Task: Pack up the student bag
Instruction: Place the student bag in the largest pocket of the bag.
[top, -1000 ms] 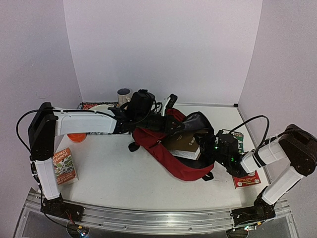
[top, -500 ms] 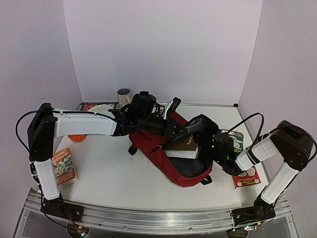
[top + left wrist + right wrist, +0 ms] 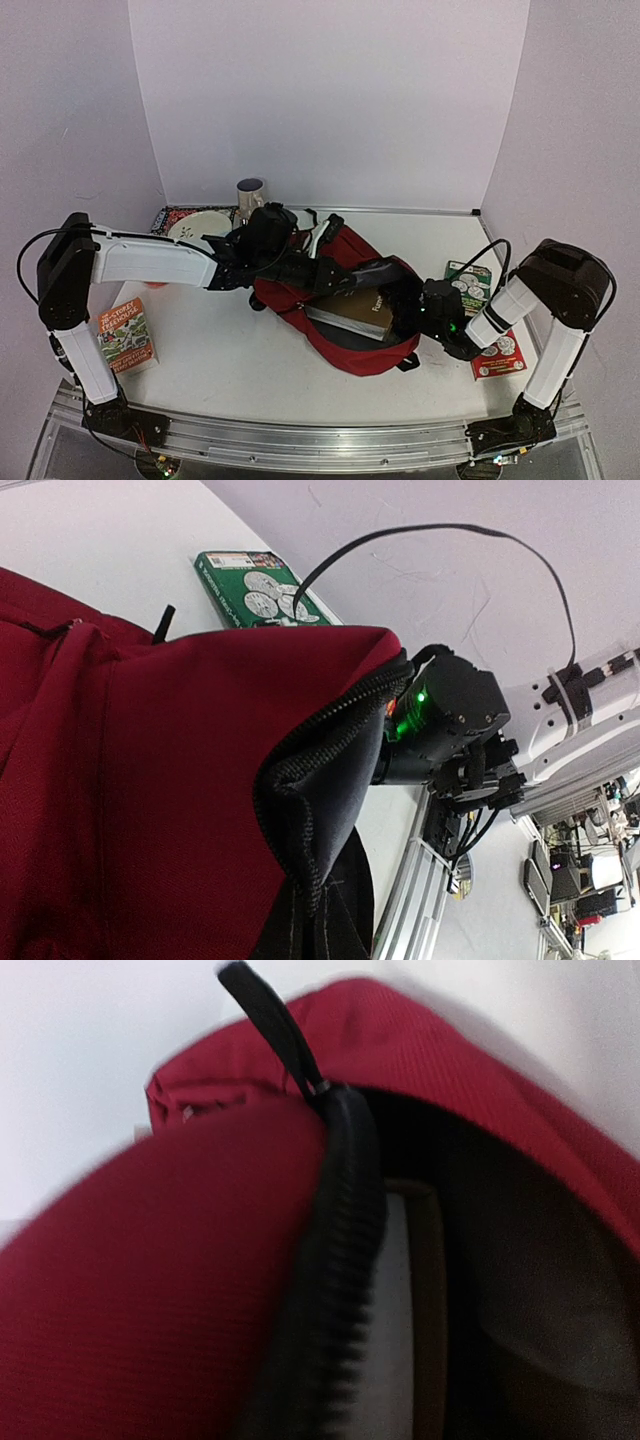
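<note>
The student bag (image 3: 300, 297) is a dark red backpack lying in the middle of the table with its mouth gaping toward the right. A brown-covered book (image 3: 352, 310) lies half inside that mouth. My left gripper (image 3: 335, 272) is shut on the bag's upper flap and holds it raised; in the left wrist view the red cloth and its dark lining (image 3: 320, 810) bunch up toward the camera. My right gripper (image 3: 408, 303) is at the bag's mouth by the book. Its fingers are hidden; the right wrist view shows mostly the bag's red cloth, with the zip edge (image 3: 340, 1260) and the book's pages (image 3: 395, 1310).
A green box (image 3: 470, 283) and a red booklet (image 3: 497, 357) lie right of the bag. Another booklet (image 3: 125, 335) lies front left. A plate (image 3: 205, 225) and a cup (image 3: 250, 193) stand at the back, behind my left arm.
The bag and book have slid left and toward the front. Both arms moved left with them, and more of the book's cover now shows in the mouth.
</note>
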Robot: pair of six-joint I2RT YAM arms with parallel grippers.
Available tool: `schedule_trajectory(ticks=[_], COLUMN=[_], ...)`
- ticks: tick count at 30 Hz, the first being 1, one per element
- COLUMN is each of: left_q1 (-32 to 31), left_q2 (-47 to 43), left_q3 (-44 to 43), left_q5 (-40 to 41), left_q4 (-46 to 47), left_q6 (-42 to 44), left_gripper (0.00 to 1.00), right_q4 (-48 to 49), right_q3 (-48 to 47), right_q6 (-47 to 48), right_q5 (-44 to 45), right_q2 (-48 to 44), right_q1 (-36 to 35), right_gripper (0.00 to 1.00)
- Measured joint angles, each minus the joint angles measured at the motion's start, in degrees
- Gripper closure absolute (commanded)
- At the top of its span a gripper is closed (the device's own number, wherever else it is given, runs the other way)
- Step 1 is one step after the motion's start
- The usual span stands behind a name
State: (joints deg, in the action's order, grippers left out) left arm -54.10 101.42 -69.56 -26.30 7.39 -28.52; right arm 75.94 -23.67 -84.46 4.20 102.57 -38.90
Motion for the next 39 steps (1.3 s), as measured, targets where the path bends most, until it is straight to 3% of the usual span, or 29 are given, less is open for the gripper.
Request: schedule_trajectory(ticks=[6, 11, 17, 23, 32, 39], left_q1=[1.7, 2.0, 2.3, 2.6, 2.8, 6.4], left_q2=[-0.4, -0.4, -0.5, -0.5, -0.7, -2.2], left_q3=[0.0, 0.0, -0.7, -3.6, -5.0, -5.0], left_q5=[0.4, 0.5, 0.5, 1.0, 2.5, 5.4], left_q4=[0.2, 0.2, 0.1, -0.9, -1.4, -1.3], left_q6=[-0.1, -0.1, 0.0, 0.2, 0.3, 0.3], left_gripper=[1.0, 1.0, 1.0, 1.0, 1.0, 1.0], right_q4=[2.3, 3.5, 3.6, 1.4, -2.2, -3.3], right_q3=[1.5, 3.3, 4.5, 4.4, 4.5, 7.5], right_q6=[-0.7, -0.6, -0.5, -0.1, 2.1, 2.8], right_q5=[-11.4, -18.3, -21.4, -20.9, -13.3, -9.8], right_q2=[0.3, 0.2, -3.4, -8.6, -13.5, -19.9], right_q1=[0.0, 0.0, 0.0, -0.2, -1.7, -2.2], right_gripper=[0.29, 0.46, 0.54, 0.56, 0.61, 0.64])
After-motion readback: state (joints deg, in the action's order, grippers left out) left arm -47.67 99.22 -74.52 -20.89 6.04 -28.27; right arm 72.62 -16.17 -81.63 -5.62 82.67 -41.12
